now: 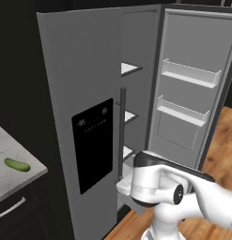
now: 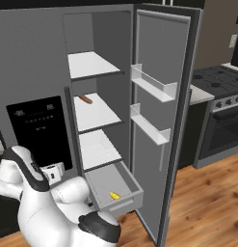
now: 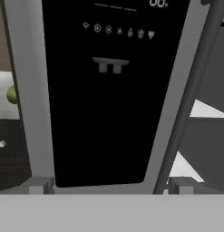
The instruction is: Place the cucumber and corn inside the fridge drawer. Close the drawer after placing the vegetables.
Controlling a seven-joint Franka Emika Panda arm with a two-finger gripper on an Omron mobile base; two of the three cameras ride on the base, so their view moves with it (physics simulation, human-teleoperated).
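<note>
Fingers (image 3: 109, 186) gape empty at the dispenser panel (image 3: 109, 90); corn (image 2: 113, 195) lies in the fridge drawer (image 2: 121, 203), so you next swing left for the cucumber (image 1: 17, 164) on the tabletop (image 1: 4, 140).

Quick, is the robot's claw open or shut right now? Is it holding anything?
Gripper: open, holding nothing; it faces the black dispenser panel on the fridge door.

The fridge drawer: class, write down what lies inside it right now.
The fridge drawer stands pulled out, and the yellow corn lies on its floor near the front. No cucumber is in it; the cucumber rests on the counter. The drawer's back part is hidden by the shelf above.
</note>
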